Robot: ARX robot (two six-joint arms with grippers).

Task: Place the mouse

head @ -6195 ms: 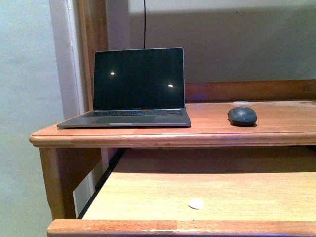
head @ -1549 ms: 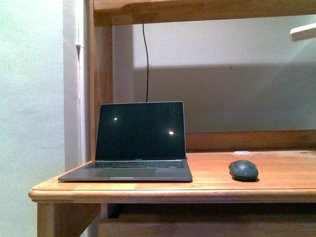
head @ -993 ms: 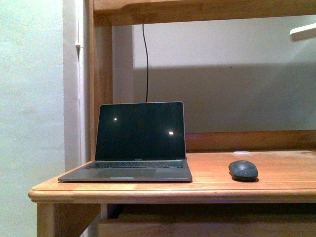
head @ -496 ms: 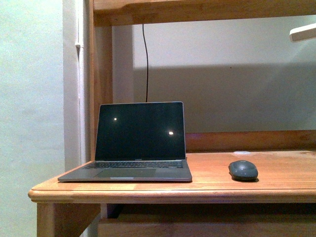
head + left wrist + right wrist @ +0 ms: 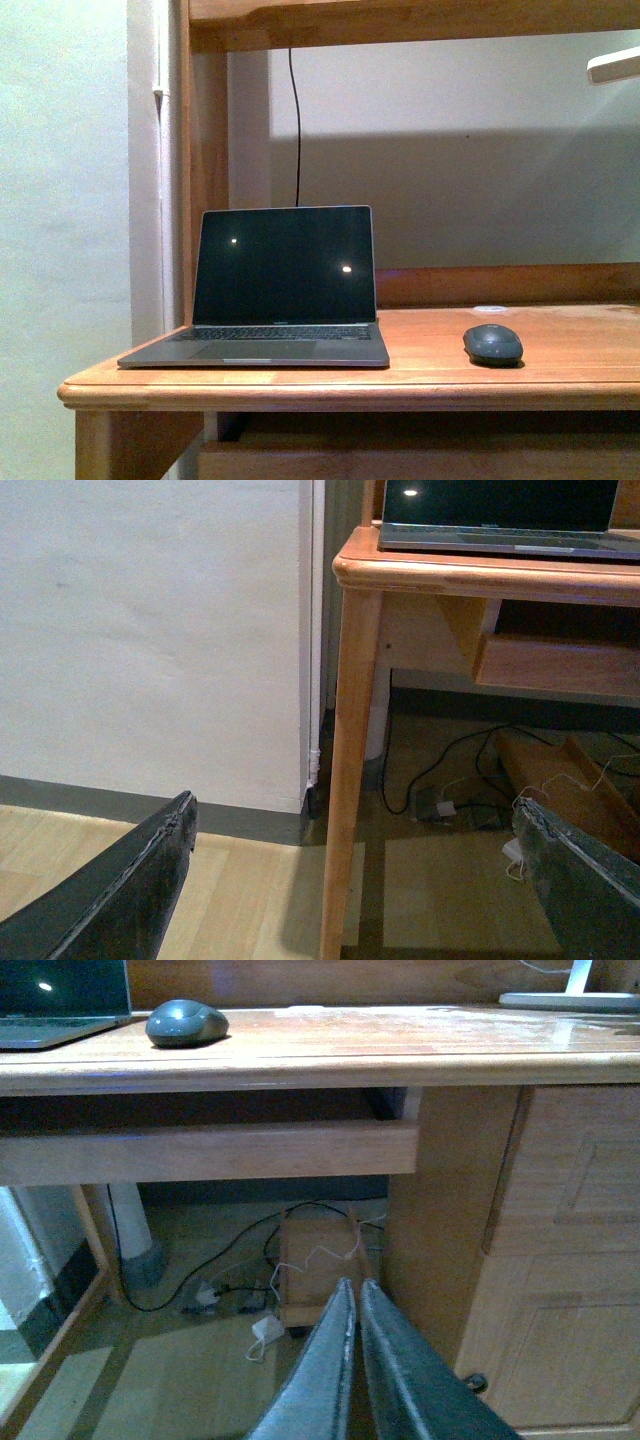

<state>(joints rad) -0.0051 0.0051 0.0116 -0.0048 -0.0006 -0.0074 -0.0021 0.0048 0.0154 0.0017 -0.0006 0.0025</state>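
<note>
**Front view: desk scene static, mouse already on the desktop**

Nothing has shifted over the last second and a half. The small dark grey domed mouse point(image 5: 492, 344) lies on the wooden desk point(image 5: 300, 385), beside the open grey laptop point(image 5: 270, 290). It sits well above and ahead of both arms. The right gripper point(image 5: 352, 1360) hangs below the desktop, fingers pressed together and empty; the left gripper point(image 5: 350, 870) is spread wide. Placement appears complete.
</note>
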